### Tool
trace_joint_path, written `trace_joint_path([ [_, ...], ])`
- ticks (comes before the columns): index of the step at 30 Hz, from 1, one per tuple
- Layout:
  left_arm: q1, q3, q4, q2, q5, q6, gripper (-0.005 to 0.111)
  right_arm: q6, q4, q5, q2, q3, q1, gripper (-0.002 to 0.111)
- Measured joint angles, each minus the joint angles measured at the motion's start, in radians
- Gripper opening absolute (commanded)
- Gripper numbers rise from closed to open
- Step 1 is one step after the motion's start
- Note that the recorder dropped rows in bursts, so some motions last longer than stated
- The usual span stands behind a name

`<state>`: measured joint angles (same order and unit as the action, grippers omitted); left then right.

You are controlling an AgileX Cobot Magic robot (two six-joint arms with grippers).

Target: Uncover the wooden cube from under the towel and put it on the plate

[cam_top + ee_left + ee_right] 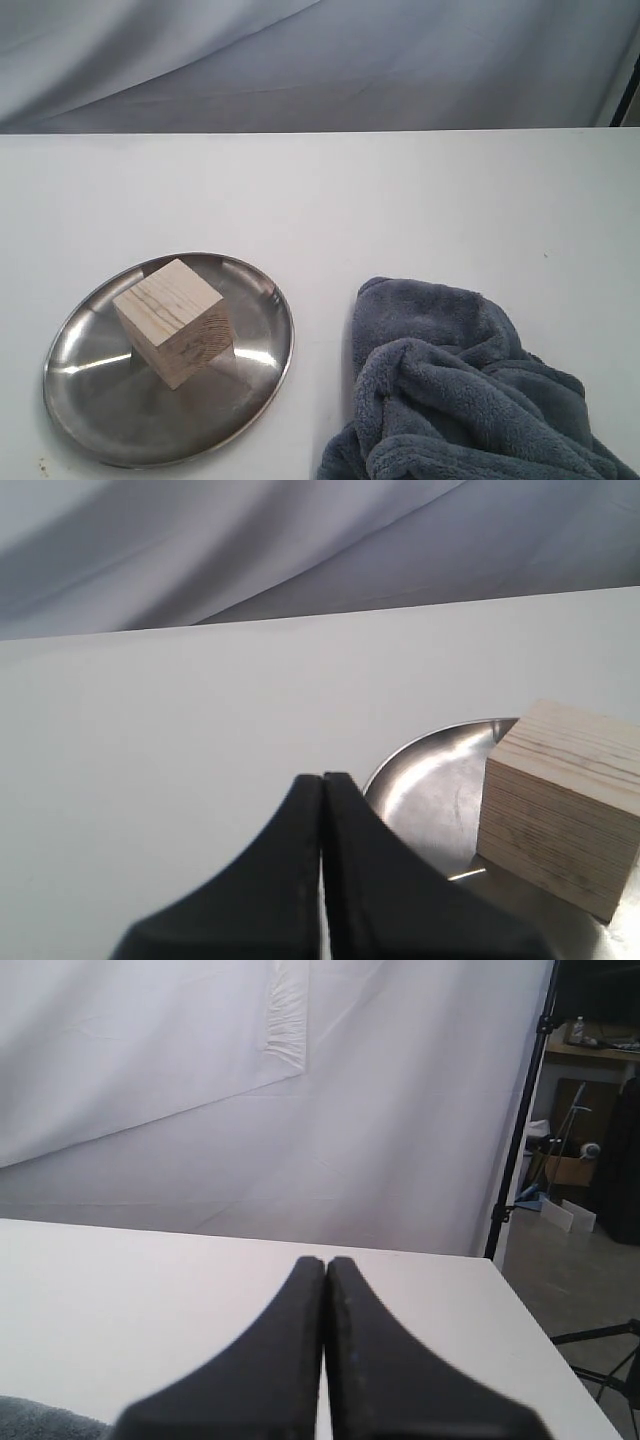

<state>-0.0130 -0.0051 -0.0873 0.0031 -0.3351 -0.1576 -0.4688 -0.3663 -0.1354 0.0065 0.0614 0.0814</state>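
Note:
The wooden cube (173,321) stands bare on the steel plate (105,400) at the front left of the white table. It also fills the edge of the left wrist view, the cube (560,805) resting on the plate (430,785). The blue-grey towel (460,390) lies bunched at the front right, apart from the plate; a strip of the towel (45,1422) shows in the right wrist view. My left gripper (322,778) is shut and empty, beside the plate. My right gripper (325,1260) is shut and empty above the table. Neither gripper appears in the exterior view.
A white backdrop cloth (320,60) hangs behind the table's far edge. In the right wrist view the table's right edge (545,1340) drops off to a floor with a black stand (525,1110) and clutter beyond.

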Motion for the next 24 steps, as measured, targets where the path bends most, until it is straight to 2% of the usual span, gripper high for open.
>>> trace_joint_path([
  [12, 0.0, 0.0, 0.0, 0.0, 0.0, 0.0, 0.001, 0.003, 0.018, -0.024, 0.0, -0.002, 0.0, 0.0],
  [24, 0.0, 0.0, 0.0, 0.0, 0.0, 0.0, 0.001, 0.236, 0.243, -0.033, 0.0, -0.058, 0.0, 0.0],
])
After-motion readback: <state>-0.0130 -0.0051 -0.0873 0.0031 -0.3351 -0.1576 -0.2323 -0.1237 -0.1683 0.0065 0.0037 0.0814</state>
